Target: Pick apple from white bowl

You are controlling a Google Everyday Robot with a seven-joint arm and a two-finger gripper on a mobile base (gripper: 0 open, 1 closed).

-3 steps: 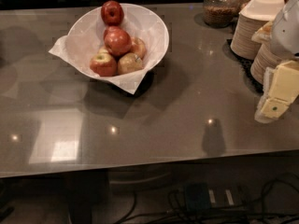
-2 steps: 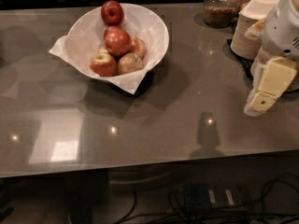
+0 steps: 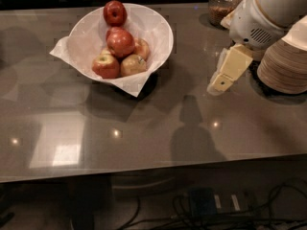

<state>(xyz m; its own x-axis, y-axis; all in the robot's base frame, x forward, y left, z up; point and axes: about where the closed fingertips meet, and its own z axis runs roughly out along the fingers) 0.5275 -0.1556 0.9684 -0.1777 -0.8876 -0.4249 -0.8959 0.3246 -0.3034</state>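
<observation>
The white bowl (image 3: 158, 30), lined with white paper whose corners poke over the rim, stands on the grey table at the back left. In it lies a pile of apples. The large orange-red apple (image 3: 120, 43) sits in the middle of the pile. A darker crimson apple (image 3: 115, 12) rests behind it against the far wall, and smaller yellow-red apples (image 3: 106, 66) lie in front. My gripper (image 3: 217, 86), cream-coloured on a white arm (image 3: 261, 13), hangs above the table to the right of the bowl, well apart from it and holding nothing.
A stack of off-white paper plates (image 3: 285, 66) stands at the right edge, close beside the arm. A glass jar with brown contents (image 3: 224, 4) stands at the back right. The table's front edge (image 3: 153, 169) runs across below, with cables on the floor underneath.
The arm and gripper have moved left from the right edge, past the plate stack, nearer the bowl. The bowl and apples have not moved.
</observation>
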